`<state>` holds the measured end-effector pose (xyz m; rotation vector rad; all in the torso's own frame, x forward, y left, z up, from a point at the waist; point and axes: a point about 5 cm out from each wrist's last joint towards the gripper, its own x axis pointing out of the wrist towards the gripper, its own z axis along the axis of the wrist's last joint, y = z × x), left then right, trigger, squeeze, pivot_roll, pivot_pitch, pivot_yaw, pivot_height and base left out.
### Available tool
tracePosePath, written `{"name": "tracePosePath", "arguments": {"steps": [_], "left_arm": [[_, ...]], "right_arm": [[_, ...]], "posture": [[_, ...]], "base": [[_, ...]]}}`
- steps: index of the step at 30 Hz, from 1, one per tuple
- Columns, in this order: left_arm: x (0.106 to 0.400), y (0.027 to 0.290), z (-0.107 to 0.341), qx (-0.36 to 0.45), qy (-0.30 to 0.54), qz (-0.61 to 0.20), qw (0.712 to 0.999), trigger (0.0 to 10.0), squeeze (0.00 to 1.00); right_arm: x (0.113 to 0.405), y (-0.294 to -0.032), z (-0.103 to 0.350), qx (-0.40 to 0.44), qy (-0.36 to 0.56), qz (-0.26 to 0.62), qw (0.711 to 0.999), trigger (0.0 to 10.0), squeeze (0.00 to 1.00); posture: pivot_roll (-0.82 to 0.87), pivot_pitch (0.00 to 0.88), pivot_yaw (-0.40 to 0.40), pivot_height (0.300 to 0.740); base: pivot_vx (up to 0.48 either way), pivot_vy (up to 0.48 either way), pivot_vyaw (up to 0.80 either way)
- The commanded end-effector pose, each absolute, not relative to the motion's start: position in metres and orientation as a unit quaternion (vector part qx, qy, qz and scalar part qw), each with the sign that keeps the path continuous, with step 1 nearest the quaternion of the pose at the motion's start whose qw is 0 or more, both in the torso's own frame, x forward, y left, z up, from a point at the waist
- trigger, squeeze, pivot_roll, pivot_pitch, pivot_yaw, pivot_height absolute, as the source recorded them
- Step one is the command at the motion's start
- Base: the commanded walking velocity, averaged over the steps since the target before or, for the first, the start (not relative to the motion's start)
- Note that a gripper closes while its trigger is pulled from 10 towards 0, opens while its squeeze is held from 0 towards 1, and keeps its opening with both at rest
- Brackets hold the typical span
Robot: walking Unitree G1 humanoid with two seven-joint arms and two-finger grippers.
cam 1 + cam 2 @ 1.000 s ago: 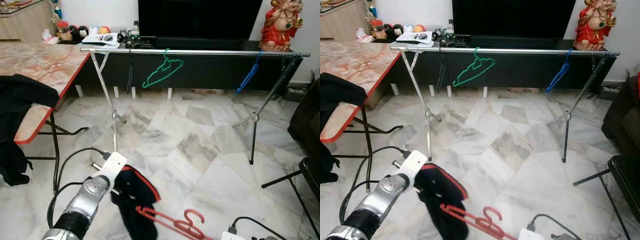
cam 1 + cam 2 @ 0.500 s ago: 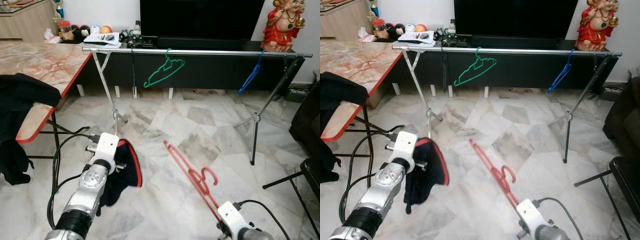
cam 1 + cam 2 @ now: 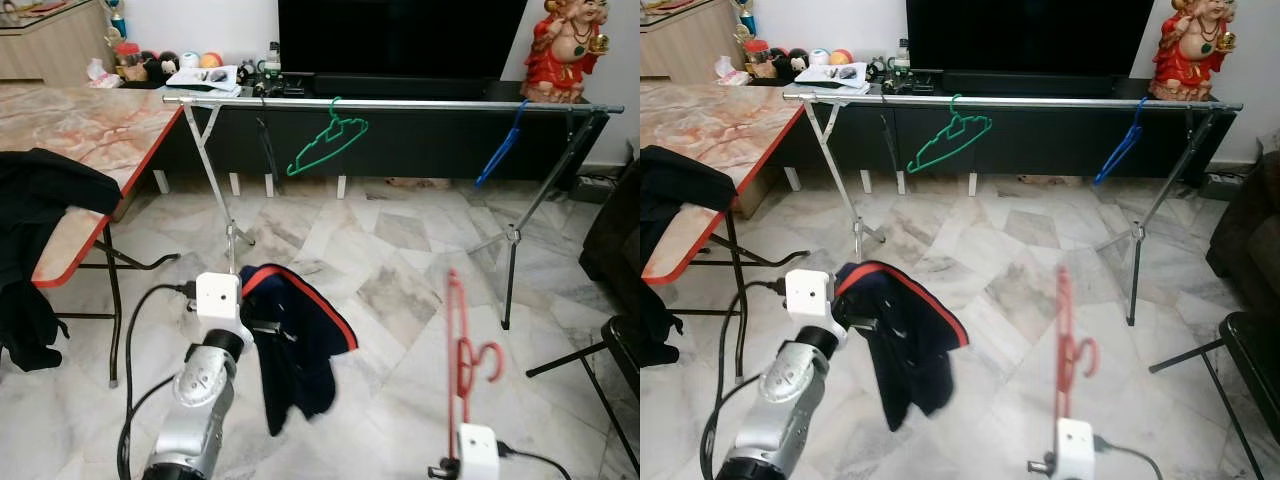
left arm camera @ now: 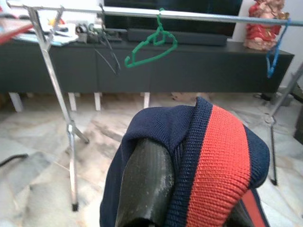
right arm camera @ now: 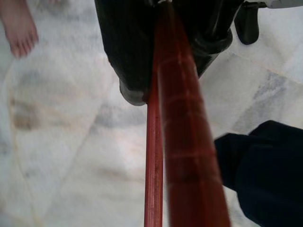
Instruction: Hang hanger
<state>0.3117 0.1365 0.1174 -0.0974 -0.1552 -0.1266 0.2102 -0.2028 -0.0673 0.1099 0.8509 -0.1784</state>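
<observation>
My right gripper [image 5: 163,52] is clamped on the red hanger [image 3: 462,345], which runs out between my two black fingers [image 5: 125,56] and stands upright over the marble floor [image 3: 400,260], well short of the silver rail [image 3: 400,104]. My left gripper [image 4: 189,203] is closed on a navy garment with red trim [image 3: 295,345], draped over its fingers [image 4: 144,179]. A green hanger [image 3: 328,145] and a blue hanger [image 3: 500,148] hang on the rail.

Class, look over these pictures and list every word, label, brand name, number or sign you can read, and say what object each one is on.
None can be read.
The papers on the TV cabinet: any print is too small to read.
The jars on that cabinet's left end: any labels are too small to read.
The red hanger, the green hanger and the sweater show no writing.
</observation>
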Motion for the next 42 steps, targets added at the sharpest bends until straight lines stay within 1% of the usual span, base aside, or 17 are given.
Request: {"name": "tracePosePath", "arguments": {"steps": [1,8,11,13,20,24,27,28,30,35,37,42], "left_arm": [[0.311,0.134,0.131,-0.058,-0.108,-0.069,0.99,10.0,0.0],[0.306,0.136,0.141,-0.065,-0.122,-0.041,0.99,10.0,0.0],[0.303,0.138,0.143,-0.076,-0.123,-0.045,0.988,10.0,0.0],[0.303,0.139,0.144,-0.081,-0.122,-0.044,0.988,10.0,0.0],[0.301,0.15,0.142,-0.066,-0.109,-0.028,0.991,10.0,0.0],[0.3,0.158,0.146,-0.057,-0.114,-0.024,0.992,10.0,0.0],[0.3,0.163,0.143,-0.058,-0.106,-0.013,0.993,10.0,0.0],[0.3,0.165,0.139,-0.059,-0.097,-0.005,0.994,10.0,0.0],[0.3,0.166,0.139,-0.059,-0.094,-0.004,0.994,10.0,0.0],[0.301,0.162,0.139,-0.063,-0.092,-0.011,0.994,10.0,0.0],[0.301,0.162,0.139,-0.065,-0.09,-0.012,0.994,10.0,0.0],[0.302,0.163,0.14,-0.061,-0.086,-0.011,0.994,10.0,0.0]], "right_arm": [[0.204,-0.202,-0.071,0.07,0.417,-0.102,0.9,10.0,0.0],[0.199,-0.204,-0.072,0.09,0.401,-0.126,0.903,10.0,0.0],[0.197,-0.203,-0.074,0.112,0.394,-0.141,0.901,10.0,0.0],[0.195,-0.203,-0.074,0.109,0.394,-0.14,0.902,10.0,0.0],[0.179,-0.203,-0.082,0.108,0.411,-0.138,0.895,10.0,0.0],[0.173,-0.204,-0.085,0.103,0.419,-0.143,0.891,10.0,0.0],[0.171,-0.202,-0.086,0.086,0.427,-0.128,0.891,10.0,0.0],[0.169,-0.2,-0.087,0.07,0.432,-0.111,0.892,10.0,0.0],[0.168,-0.199,-0.088,0.063,0.435,-0.103,0.893,10.0,0.0],[0.165,-0.2,-0.089,0.076,0.435,-0.114,0.89,10.0,0.0],[0.165,-0.2,-0.089,0.077,0.435,-0.115,0.89,10.0,0.0],[0.168,-0.199,-0.087,0.084,0.431,-0.117,0.891,10.0,0.0]], "posture": [[0.08,0.073,-0.012,0.74],[0.08,0.076,0.005,0.74],[0.08,0.063,0.012,0.74],[0.08,0.063,0.012,0.74],[0.09,0.001,0.029,0.74],[0.09,0.024,0.046,0.74],[0.08,0.029,0.052,0.74],[0.08,0.027,0.052,0.74],[0.08,0.028,0.052,0.74],[0.09,0.027,0.051,0.74],[0.09,0.033,0.049,0.74],[0.09,0.046,0.045,0.74]], "base": [[0.0,0.0,0.0],[0.0,0.0,0.0],[0.0,0.0,0.0],[0.0,0.0,0.0],[0.0,0.0,0.0],[0.0,0.0,0.0],[0.0,0.0,0.0],[0.0,0.0,0.41],[0.0,0.0,0.8],[0.0,0.0,0.73],[0.0,0.0,0.0],[0.0,0.375,0.0]]}}
